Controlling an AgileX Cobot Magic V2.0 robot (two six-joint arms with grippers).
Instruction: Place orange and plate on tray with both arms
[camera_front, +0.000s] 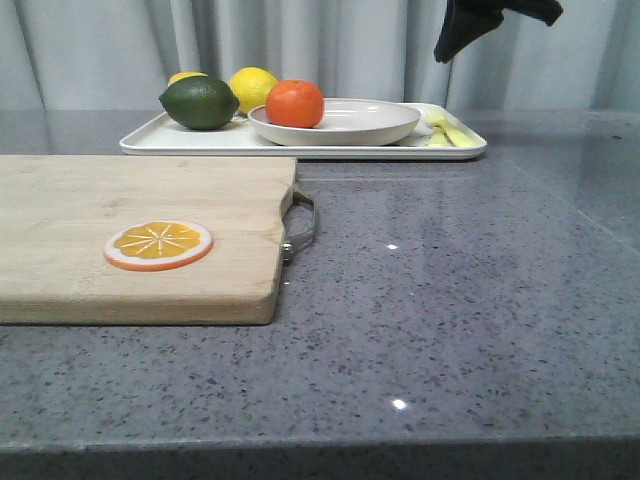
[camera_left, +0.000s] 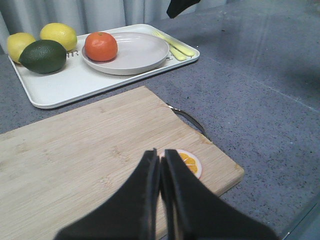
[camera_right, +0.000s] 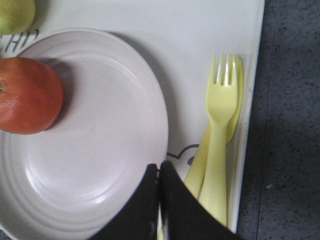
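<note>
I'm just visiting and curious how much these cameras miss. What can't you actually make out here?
- Second lemon: front view, mostly hidden behind the lime.
- Drawing on the tray: right wrist view, largely covered by the plate and fork.
- Spoon under the fork: only edges show.
- Right gripper: front view, cut off by the top edge.
- Orange slice: left wrist view, partly hidden by the left gripper.

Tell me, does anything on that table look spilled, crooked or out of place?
Nothing stands out. The orange sits inside the plate, off to one side, and the plate rests flat on the tray beside two lemons, a lime and a yellow fork. An orange slice lies flat on the cutting board.
</note>
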